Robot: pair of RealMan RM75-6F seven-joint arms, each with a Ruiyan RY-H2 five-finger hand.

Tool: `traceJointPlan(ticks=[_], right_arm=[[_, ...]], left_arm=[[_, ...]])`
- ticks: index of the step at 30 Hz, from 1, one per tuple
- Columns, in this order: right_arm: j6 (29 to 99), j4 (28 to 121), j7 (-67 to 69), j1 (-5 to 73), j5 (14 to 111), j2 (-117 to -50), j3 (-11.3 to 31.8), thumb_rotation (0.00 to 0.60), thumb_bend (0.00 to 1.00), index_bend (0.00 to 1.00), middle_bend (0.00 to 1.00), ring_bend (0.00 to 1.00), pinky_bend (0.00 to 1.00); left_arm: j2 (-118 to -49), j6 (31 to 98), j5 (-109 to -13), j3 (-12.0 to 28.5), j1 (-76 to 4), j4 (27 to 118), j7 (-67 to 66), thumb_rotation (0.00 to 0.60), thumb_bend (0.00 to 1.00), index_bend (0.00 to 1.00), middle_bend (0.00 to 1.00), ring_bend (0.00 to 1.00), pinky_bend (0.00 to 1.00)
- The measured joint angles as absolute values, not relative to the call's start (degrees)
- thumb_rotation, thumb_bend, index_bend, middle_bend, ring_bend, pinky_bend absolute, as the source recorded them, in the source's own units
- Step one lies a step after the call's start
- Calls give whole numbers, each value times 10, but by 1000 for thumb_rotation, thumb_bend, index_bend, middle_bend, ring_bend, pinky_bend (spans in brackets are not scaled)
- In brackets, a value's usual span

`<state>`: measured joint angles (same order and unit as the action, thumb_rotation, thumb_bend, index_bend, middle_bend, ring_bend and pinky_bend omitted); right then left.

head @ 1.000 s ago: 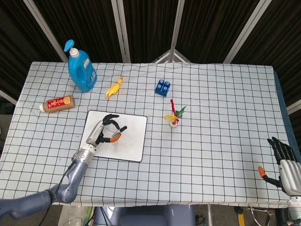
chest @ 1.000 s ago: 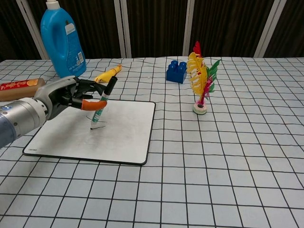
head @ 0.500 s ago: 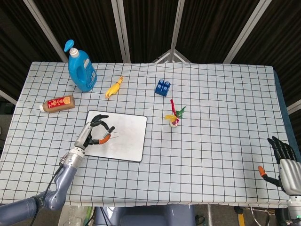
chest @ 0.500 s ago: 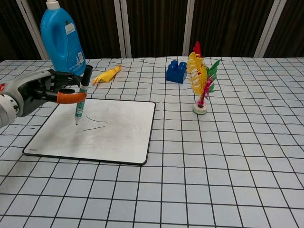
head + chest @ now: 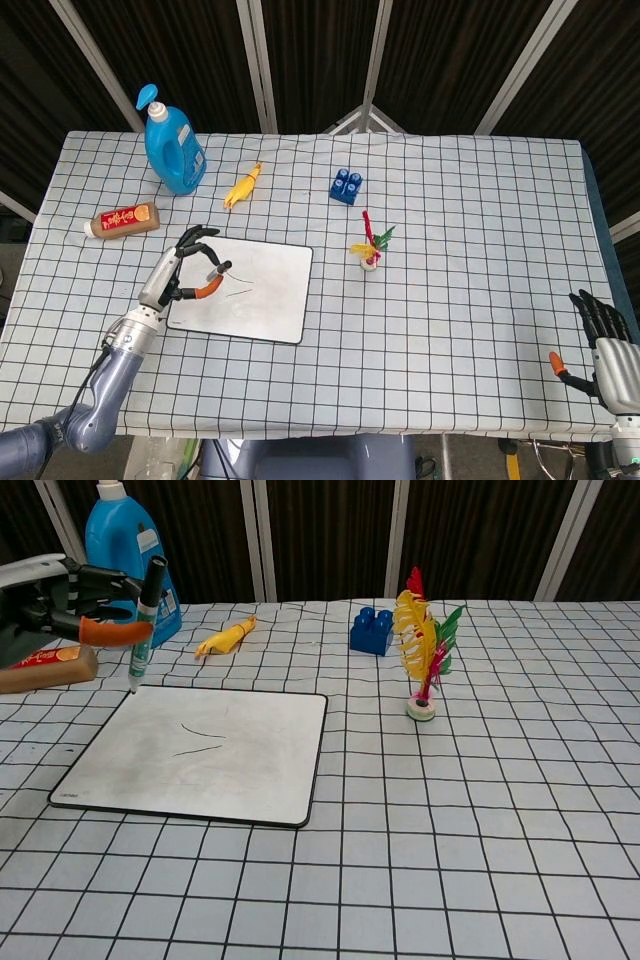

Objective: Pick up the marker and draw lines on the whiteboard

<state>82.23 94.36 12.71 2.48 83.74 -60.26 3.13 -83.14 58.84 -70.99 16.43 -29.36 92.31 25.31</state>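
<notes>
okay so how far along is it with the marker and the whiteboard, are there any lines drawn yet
Done: the whiteboard already carries two short dark lines. In hand: the left hand holds the marker upright, its tip lifted near the board's far left corner, apparently off the surface. The right hand hangs idle at the table's edge. Left: any further lines; otherwise the job looks largely complete.

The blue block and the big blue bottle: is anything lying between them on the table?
Yes. A yellow toy lies between the bottle and the block; the head view shows it most plainly.
</notes>
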Motion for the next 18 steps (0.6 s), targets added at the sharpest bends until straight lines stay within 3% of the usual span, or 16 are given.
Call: traceJointPlan(ticks=[10,18], right_arm=[[818,946,124,25,836,-600,29,600,354,0,0,0,0],[816,947,123,26,834,-600,30,600,354,0,0,0,0]], left_arm=[[-815,572,-690,127,-314,856,28,600,507,676,155,4,52],[-846,559,-655,100,-326,778,-61,600,454,655,153,4,51]])
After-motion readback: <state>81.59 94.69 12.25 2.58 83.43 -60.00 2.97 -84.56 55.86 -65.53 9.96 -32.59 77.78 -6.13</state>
